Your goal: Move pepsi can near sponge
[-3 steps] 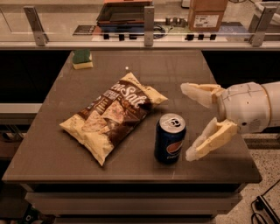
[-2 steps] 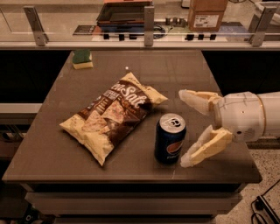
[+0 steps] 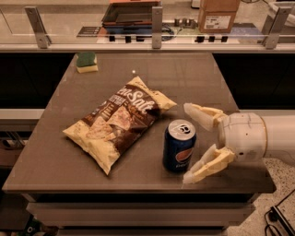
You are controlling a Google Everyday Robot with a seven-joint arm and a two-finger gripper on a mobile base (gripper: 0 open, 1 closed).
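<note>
The pepsi can, dark blue with a silver top and a round logo, stands upright near the table's front right edge. My gripper comes in from the right with its cream fingers spread open, one fingertip behind the can and one in front of it, just right of the can and not closed on it. The sponge, green over pale yellow, lies at the table's far left corner, well away from the can.
A large brown and yellow chip bag lies diagonally mid-table, between the can and the sponge. The brown table ends close in front of the can. A railing and a counter with a cardboard box run behind.
My gripper has moved left toward the can, and its open fingers now reach alongside it. The can, bag and sponge have not moved.
</note>
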